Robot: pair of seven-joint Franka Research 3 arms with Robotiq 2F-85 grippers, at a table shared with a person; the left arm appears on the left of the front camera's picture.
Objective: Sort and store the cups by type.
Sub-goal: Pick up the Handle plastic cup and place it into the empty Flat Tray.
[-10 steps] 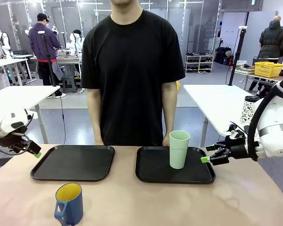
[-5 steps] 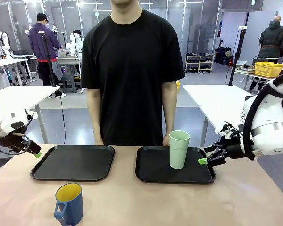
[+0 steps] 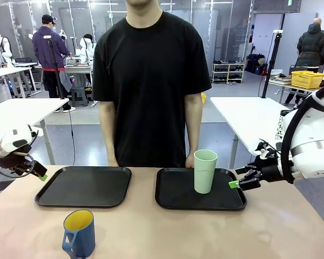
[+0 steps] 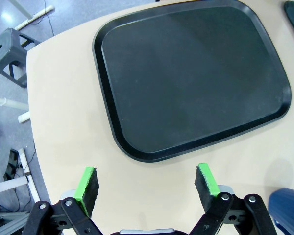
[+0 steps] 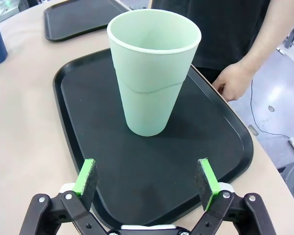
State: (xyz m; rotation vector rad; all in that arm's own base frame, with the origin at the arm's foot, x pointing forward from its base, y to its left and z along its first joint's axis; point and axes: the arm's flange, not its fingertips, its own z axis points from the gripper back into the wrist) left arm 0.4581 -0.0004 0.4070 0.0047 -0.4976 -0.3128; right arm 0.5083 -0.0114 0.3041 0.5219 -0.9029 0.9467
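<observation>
Tumbler (image 3: 204, 171) stands in tray (image 3: 175, 195), seemingly empty; left gripper (image 4: 147, 182) and right gripper (image 5: 146, 180) gape, unladen.

Tumbler (image 3: 204, 171) stands on right tray (image 3: 175, 197), person's hand (image 3: 189, 161) just behind it.

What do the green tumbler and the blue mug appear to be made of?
The green tumbler looks like matte plastic: thin rim, faint moulded line, dull sheen. The blue mug is smooth and slightly glossy; plastic or glazed ceramic, I cannot tell.

White tables (image 3: 248, 116), grey floor (image 3: 86, 145)
</observation>
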